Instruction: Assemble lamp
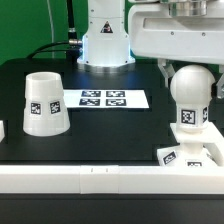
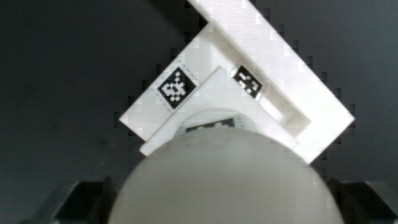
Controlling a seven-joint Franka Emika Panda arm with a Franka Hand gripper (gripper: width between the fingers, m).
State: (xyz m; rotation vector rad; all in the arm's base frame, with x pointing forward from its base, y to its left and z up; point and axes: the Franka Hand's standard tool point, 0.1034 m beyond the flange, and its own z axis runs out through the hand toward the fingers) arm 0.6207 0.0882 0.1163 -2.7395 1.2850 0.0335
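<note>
**Operator:** Where am I with the bulb?

**Guide:** Your hand [image 1: 190,72] is clamped wide on the bulb [image 1: 190,95], gripping its round head from both flanks. The bulb hangs neck-down right over the square base [image 1: 188,156], on the exterior view's right. Neither view lets me tell whether the foot of the neck touches the base yet.

**Operator:** How do I do this bit cleanly?

**Guide:** I judge you're seating the bulb. Hold the neck upright and centre it on the base before you descend. In the wrist view the bulb [image 2: 222,175] hides much of the base [image 2: 294,100], so read your height from the exterior view. Lower slowly. If the neck needs turning, turn gently: the head is smooth, rounded plastic, and I'd expect it to slip between your fingers under a hard twist.

**Operator:** Will the base stay put?

**Guide:** It's a raised, light-looking white stand on a matte black surface [image 1: 130,125], so it may skate. It lies just beside the white border bar [image 1: 100,182]. Press straight down, not sideways.

**Operator:** And the shade?

**Guide:** The shade [image 1: 45,103] stands well apart from the base, toward the exterior view's left and near the marker board [image 1: 105,98]. It's a tapered white cup, open at the top and wider toward the bottom, with a square black-and-white tag on its wall. It looks hard and slick like the bulb.
</note>
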